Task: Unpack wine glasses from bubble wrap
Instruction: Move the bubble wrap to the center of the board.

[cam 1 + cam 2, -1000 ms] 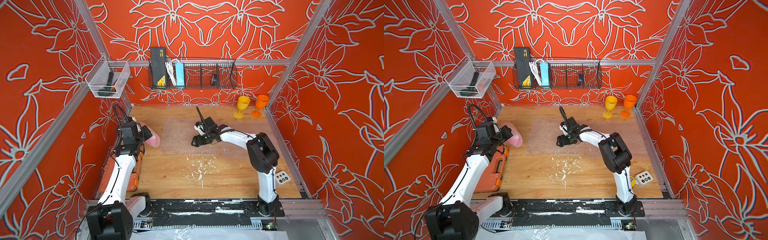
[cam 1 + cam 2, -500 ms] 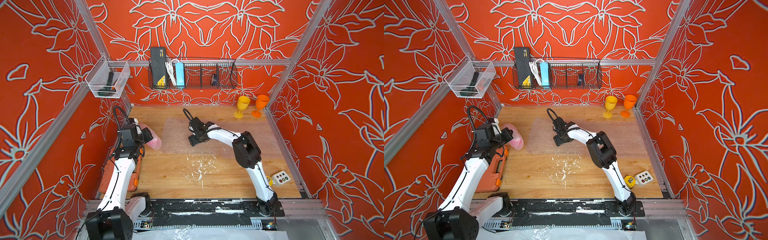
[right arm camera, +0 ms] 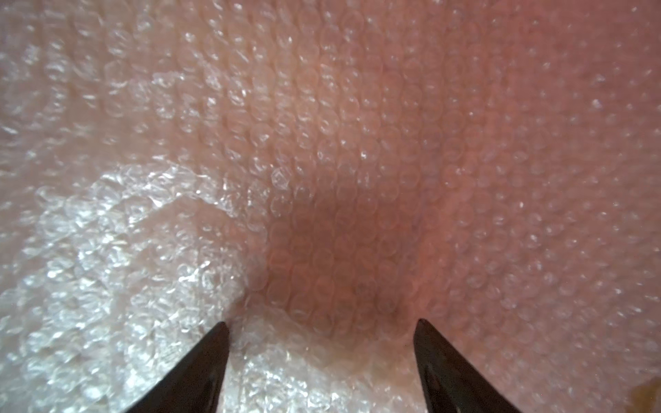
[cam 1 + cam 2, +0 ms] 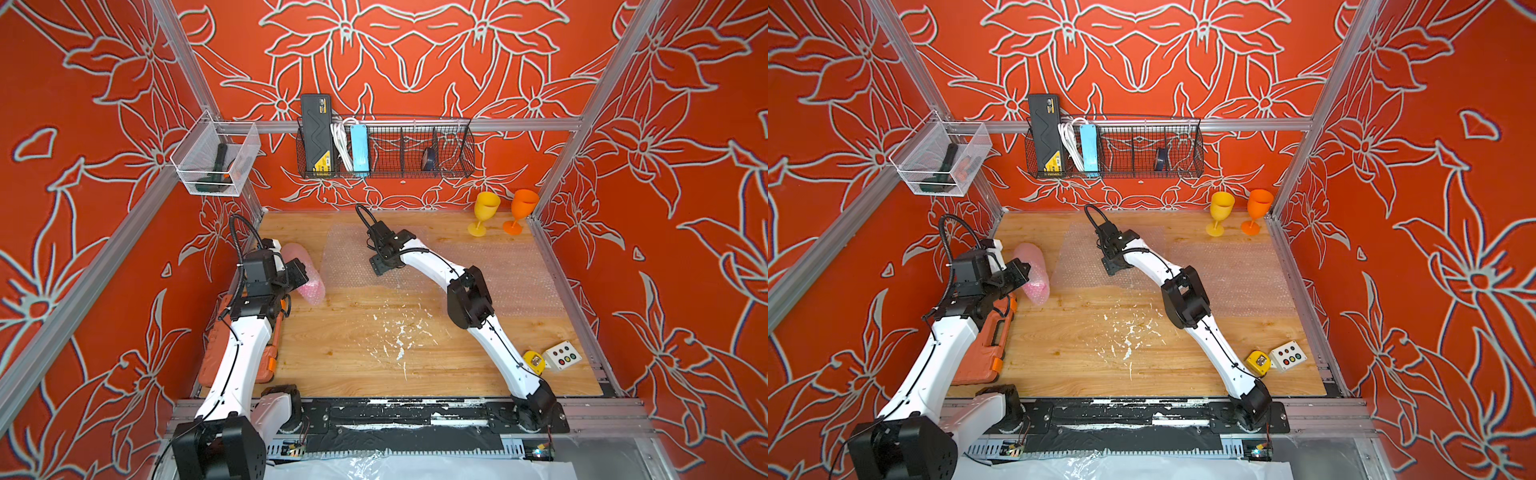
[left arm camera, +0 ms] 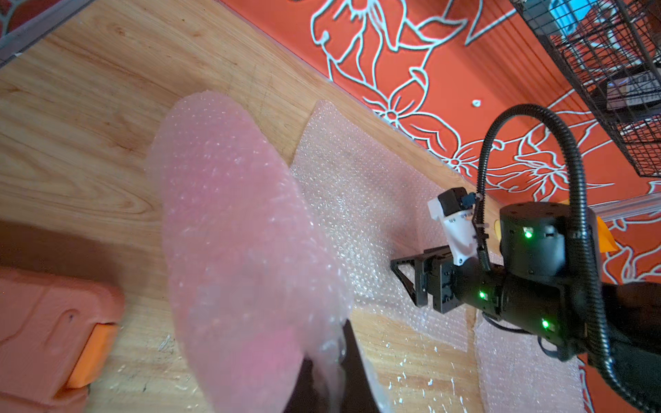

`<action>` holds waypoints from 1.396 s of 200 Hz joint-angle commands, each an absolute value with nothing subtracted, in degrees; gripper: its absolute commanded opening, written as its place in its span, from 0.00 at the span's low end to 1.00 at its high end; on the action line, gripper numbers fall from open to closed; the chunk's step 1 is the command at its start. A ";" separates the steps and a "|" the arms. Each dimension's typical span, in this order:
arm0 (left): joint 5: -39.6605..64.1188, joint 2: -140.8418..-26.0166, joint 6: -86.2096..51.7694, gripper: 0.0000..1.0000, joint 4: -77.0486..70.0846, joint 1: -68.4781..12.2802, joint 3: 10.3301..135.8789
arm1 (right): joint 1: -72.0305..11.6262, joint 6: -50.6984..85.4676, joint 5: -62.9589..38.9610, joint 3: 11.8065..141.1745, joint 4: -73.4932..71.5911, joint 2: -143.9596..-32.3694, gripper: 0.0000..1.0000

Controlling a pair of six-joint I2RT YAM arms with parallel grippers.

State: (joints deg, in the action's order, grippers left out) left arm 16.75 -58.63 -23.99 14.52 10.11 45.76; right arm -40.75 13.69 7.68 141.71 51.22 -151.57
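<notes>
A pink wine glass shows only as blurred colour inside a rolled bubble wrap tube (image 4: 305, 274) (image 4: 1034, 270) (image 5: 232, 232) lying at the table's left. My left gripper (image 4: 299, 274) (image 5: 331, 368) is shut on a loose edge of that wrap. Two flat bubble wrap sheets (image 4: 349, 253) (image 4: 511, 274) lie on the wood. My right gripper (image 4: 380, 264) (image 3: 322, 323) points down at the left sheet, open, with only wrap between its fingertips. A yellow wine glass (image 4: 484, 212) and an orange wine glass (image 4: 521, 210) stand upright, unwrapped, at the back right corner.
An orange tool case (image 4: 216, 353) lies under my left arm. A button box (image 4: 563, 355) and a yellow tape measure (image 4: 534, 361) sit at the front right. A wire basket (image 4: 386, 149) and a clear bin (image 4: 216, 162) hang on the walls. White flecks dot the table's middle.
My right gripper has slid left across the flat sheet toward the pink roll, still open. The left gripper has kept its hold and shifted only slightly.
</notes>
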 commanded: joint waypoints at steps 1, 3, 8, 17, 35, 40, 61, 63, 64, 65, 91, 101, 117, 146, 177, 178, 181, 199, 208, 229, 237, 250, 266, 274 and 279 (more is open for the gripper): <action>19.13 -57.60 -23.13 0.00 13.71 9.94 45.61 | -38.74 11.09 12.15 144.39 55.55 -154.93 0.82; 19.22 -57.65 -23.12 0.00 13.78 9.94 45.66 | -38.56 10.86 12.31 144.47 55.42 -155.01 0.82; 19.42 -57.53 -23.04 0.00 13.88 10.00 45.76 | -38.27 10.39 12.91 144.55 54.80 -155.15 0.82; 19.97 -57.56 -23.00 0.00 13.89 9.93 45.81 | -37.68 9.28 13.32 144.49 53.40 -155.17 0.82; 21.61 -57.61 -23.17 0.00 13.89 9.94 45.82 | -36.79 7.53 13.68 144.77 50.47 -155.48 0.83; 21.95 -57.67 -23.20 0.00 13.89 9.85 45.82 | -36.46 7.16 13.58 144.93 49.63 -155.59 0.83; 22.64 -58.22 -22.39 0.00 14.76 9.71 45.85 | -35.58 6.44 11.37 148.34 48.71 -156.97 0.84; 22.60 -58.26 -22.18 0.00 15.01 9.73 45.89 | -35.53 6.44 11.24 148.75 48.74 -157.08 0.84; 22.59 -58.31 -22.18 0.00 15.11 9.73 45.89 | -35.52 6.39 11.20 148.95 48.76 -157.12 0.84; 22.59 -58.38 -22.02 0.00 15.20 9.73 45.93 | -35.51 6.40 11.14 149.14 48.73 -157.18 0.84; 23.66 -58.99 -21.31 0.00 16.67 9.67 45.77 | -35.42 6.25 8.35 150.71 48.54 -156.67 0.84; 24.31 -59.14 -20.97 0.00 17.00 9.58 45.62 | -35.48 6.48 6.59 148.88 47.54 -155.13 0.84; 24.52 -59.14 -20.13 0.00 18.02 9.51 45.77 | -35.73 6.42 4.90 144.12 44.09 -150.92 0.84; 26.28 -59.33 -17.80 0.00 20.27 9.15 46.21 | -35.86 6.13 2.74 138.40 41.37 -144.26 0.84; 27.24 -60.20 -15.41 0.00 23.72 6.18 45.82 | -36.03 5.96 0.48 135.91 42.12 -138.17 0.84; 27.24 -60.24 -15.35 0.00 23.86 6.04 45.81 | -35.99 5.97 0.46 135.81 42.11 -137.95 0.84; 27.25 -60.32 -15.26 0.00 24.12 5.59 45.61 | -35.96 5.83 0.56 135.25 41.94 -137.30 0.84; 27.10 -60.00 -16.29 0.00 24.70 2.71 44.20 | -35.87 5.65 0.91 131.93 41.09 -133.13 0.84; 27.59 -59.37 -17.10 0.00 24.22 0.84 43.36 | -35.86 5.58 0.97 130.17 40.87 -131.17 0.84; 25.86 -57.70 -19.72 0.00 24.01 -3.69 41.85 | -35.53 5.50 0.99 125.64 39.93 -127.05 0.84; 25.92 -57.31 -20.93 0.00 23.99 -5.40 41.37 | -35.30 5.54 0.84 123.97 39.67 -125.70 0.84; 26.19 -57.18 -22.34 0.00 24.36 -8.62 40.80 | -34.86 5.81 0.55 120.91 38.76 -123.61 0.84; 23.43 -57.12 -23.18 0.00 27.76 -11.43 41.18 | -34.07 6.34 -0.08 116.95 37.36 -121.31 0.85; 22.20 -56.21 -23.77 0.00 29.08 -11.86 41.06 | -33.77 6.75 -0.78 115.32 36.90 -120.37 0.84; 21.24 -54.48 -24.05 0.00 29.76 -11.91 40.96 | -33.60 7.00 -1.58 114.52 36.85 -120.13 0.84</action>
State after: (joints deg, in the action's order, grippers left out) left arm 24.80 -57.98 -21.69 24.91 -10.46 40.91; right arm -34.81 6.52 0.89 118.96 37.74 -121.73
